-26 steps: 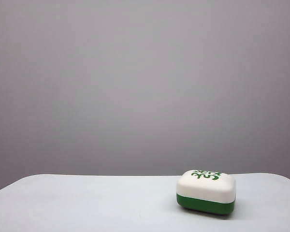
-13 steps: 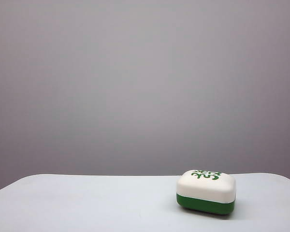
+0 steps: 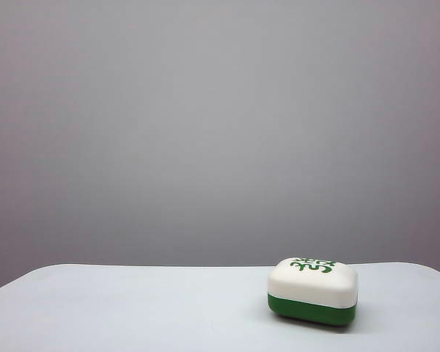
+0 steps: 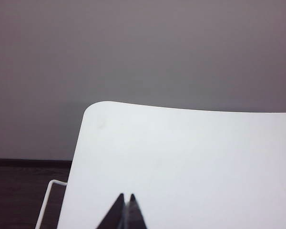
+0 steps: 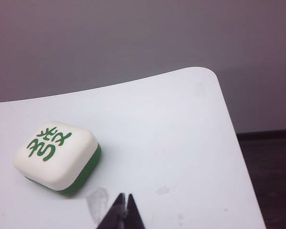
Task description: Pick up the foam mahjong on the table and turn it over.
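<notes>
Plain grey wall fills the background behind the white table [image 3: 132,308], which has rounded corners and a smooth top. On it sits the foam mahjong [image 3: 313,291] — cream white half up, dark green half down against the tabletop, green characters printed on the top face. In the exterior view it rests on the right part of the table, near the far edge, lying flat and level. No arm shows in that view.

Right wrist view: the right gripper [image 5: 123,204] hangs over the table with its dark fingertips pressed together, nothing between them. The foam mahjong [image 5: 57,155] lies near it but apart, not touched, its printed white face [image 5: 48,143] turned up toward the camera. Faint smudges [image 5: 97,198] mark the tabletop just beside the fingertips. A rounded table corner [image 5: 207,74] shows beyond, and dark floor [image 5: 271,176] past the table's side edge.

Left wrist view: the left gripper [image 4: 125,204] is over a bare part of the table [image 4: 181,157], fingertips closed against each other, holding nothing. The block is not in this view. A rounded table corner [image 4: 93,109] appears ahead — beyond the edge, dark floor [image 4: 24,195] and a thin white frame bar [image 4: 46,200] beside the table.
</notes>
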